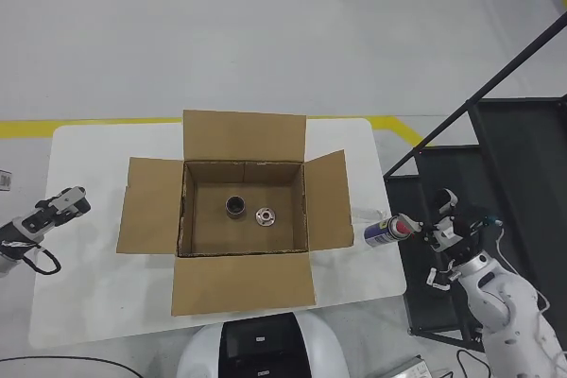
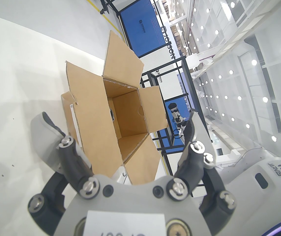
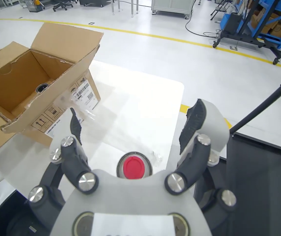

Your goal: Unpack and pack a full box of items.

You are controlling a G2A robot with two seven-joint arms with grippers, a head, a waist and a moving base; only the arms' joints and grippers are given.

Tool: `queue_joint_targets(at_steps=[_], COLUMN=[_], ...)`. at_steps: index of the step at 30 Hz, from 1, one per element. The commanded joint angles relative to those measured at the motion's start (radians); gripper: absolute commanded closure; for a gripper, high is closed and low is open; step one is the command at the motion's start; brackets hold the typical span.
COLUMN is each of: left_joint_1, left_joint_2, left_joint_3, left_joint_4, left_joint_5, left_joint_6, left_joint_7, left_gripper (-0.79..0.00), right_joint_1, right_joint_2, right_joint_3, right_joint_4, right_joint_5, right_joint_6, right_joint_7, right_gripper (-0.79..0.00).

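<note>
An open cardboard box (image 1: 217,279) stands mid-table with all its flaps spread. On its floor lie a dark cylinder (image 1: 235,205) and a round metal disc (image 1: 265,216). A spray can (image 1: 386,230) with a red cap (image 3: 133,165) lies at the table's right edge, close under my right gripper's palm. My right gripper (image 1: 433,227) (image 3: 135,109) is open and holds nothing. My left gripper (image 1: 68,201) (image 2: 117,116) hovers open over the table's left side, facing the box (image 2: 128,114).
The white table (image 1: 85,283) has bare room to the left and right of the box. A black metal rack (image 1: 510,180) stands just beyond the table's right edge, close to my right arm. A yellow floor line (image 1: 76,123) runs behind the table.
</note>
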Motion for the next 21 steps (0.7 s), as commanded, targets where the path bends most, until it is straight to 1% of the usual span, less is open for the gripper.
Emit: queue_joint_targets(at_steps=[1,5,8,14,16,21], left_joint_1=[0.000,0.000,0.000,0.000,0.000,0.000], left_joint_2=[0.000,0.000,0.000,0.000,0.000,0.000], left_joint_3=[0.000,0.000,0.000,0.000,0.000,0.000], left_joint_4=[0.000,0.000,0.000,0.000,0.000,0.000], left_joint_5=[0.000,0.000,0.000,0.000,0.000,0.000], left_joint_6=[0.000,0.000,0.000,0.000,0.000,0.000], left_joint_7=[0.000,0.000,0.000,0.000,0.000,0.000], left_gripper=[-0.785,-0.785,-0.785,-0.785,-0.785,-0.785], right_joint_1=[0.002,0.010,0.023,0.070,0.085,0.135], right_joint_2=[-0.001,0.002,0.003,0.004,0.004,0.005], right_joint_3=[-0.020,-0.063,-0.083,-0.115,-0.126,-0.161], right_joint_4=[0.035,0.111,0.165,0.267,0.299,0.356], right_joint_5=[-0.058,-0.258,-0.312,-0.421,-0.425,-0.441], right_joint_6=[0.020,0.040,0.051,0.145,0.144,0.129], right_joint_7=[-0.040,-0.147,-0.193,-0.256,-0.271,-0.244], right_gripper=[-0.785,-0.785,-0.785,-0.785,-0.785,-0.785])
